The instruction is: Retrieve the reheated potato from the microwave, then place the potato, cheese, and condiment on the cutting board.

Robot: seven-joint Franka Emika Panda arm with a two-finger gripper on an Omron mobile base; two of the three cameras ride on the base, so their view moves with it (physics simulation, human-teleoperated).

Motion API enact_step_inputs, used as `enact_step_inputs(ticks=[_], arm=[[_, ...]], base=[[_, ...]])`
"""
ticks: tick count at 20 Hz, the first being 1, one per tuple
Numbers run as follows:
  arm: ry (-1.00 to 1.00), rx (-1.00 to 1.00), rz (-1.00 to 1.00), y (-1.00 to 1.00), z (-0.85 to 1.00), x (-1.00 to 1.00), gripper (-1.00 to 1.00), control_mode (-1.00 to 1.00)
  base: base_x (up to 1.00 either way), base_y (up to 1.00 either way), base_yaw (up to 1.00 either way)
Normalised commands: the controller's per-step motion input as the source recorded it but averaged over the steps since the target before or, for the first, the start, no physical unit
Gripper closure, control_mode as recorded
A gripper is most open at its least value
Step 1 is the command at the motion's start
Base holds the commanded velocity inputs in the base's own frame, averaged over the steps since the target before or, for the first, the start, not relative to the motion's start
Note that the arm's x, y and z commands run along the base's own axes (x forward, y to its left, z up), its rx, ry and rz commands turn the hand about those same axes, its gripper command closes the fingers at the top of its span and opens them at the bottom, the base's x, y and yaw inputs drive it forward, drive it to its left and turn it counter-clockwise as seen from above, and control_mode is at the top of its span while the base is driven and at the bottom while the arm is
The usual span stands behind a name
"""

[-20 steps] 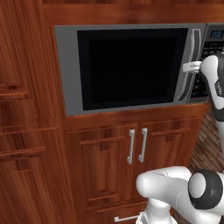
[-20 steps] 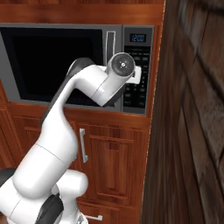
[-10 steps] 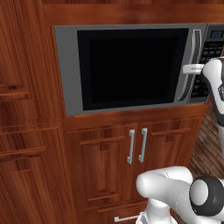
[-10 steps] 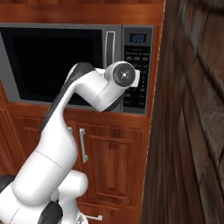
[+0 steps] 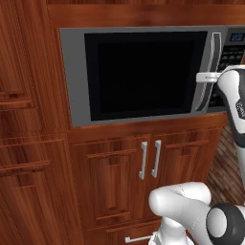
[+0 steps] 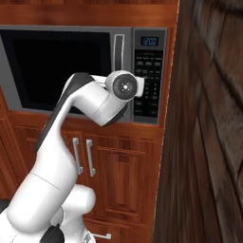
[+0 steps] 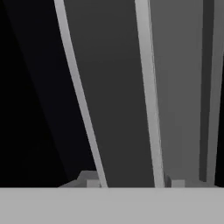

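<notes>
The microwave (image 5: 143, 74) sits built into dark wood cabinets (image 5: 119, 172), its black glass door (image 5: 141, 72) closed. The potato cannot be seen through the dark glass. The curved silver handle (image 5: 212, 72) runs down the door's right edge, at about 3 o'clock from the door's centre in the left base view, with the button panel (image 6: 148, 76) and its lit display (image 6: 149, 42) just to the right of it.

The gripper (image 5: 205, 77) is at the handle, near its mid-height. In the left base view a pale finger (image 5: 206, 77) reaches leftward from the white wrist and lies across the handle. In the right base view the round wrist joint (image 6: 124, 87) covers the lower part of the handle at about 6 o'clock from its top end, and the hand itself is hidden behind it.

In the hand view, two pale bars (image 7: 148, 96) run from 12 to 6 o'clock over the dark grey door face, and the finger tips (image 7: 89, 180) stand at the bottom, outside them. They look spread around the handle, but whether they press on it I cannot tell.

Below the microwave, two cabinet doors carry a pair of upright silver pulls (image 5: 150, 159).
</notes>
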Motion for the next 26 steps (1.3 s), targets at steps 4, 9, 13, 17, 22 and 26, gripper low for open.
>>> enact_step_inputs(ticks=[4,9,13,17,22,26], arm=[[0.01,0.03,0.14,0.33,0.00,-0.48,1.00,-1.00],[0.00,0.03,0.12,0.29,0.00,-0.60,1.00,-1.00],[0.05,0.01,0.05,0.27,0.03,-0.62,1.00,-1.00],[0.09,0.00,0.00,0.32,0.04,-0.59,1.00,-1.00],[0.08,0.01,0.00,0.29,0.05,-0.61,1.00,-1.00],[0.09,0.02,0.00,0.26,0.08,-0.62,1.00,-1.00]], base=[[0.00,0.00,0.00],[0.00,0.00,0.00],[0.00,0.00,0.00],[0.00,0.00,0.00],[0.00,0.00,0.00],[0.00,0.00,0.00]])
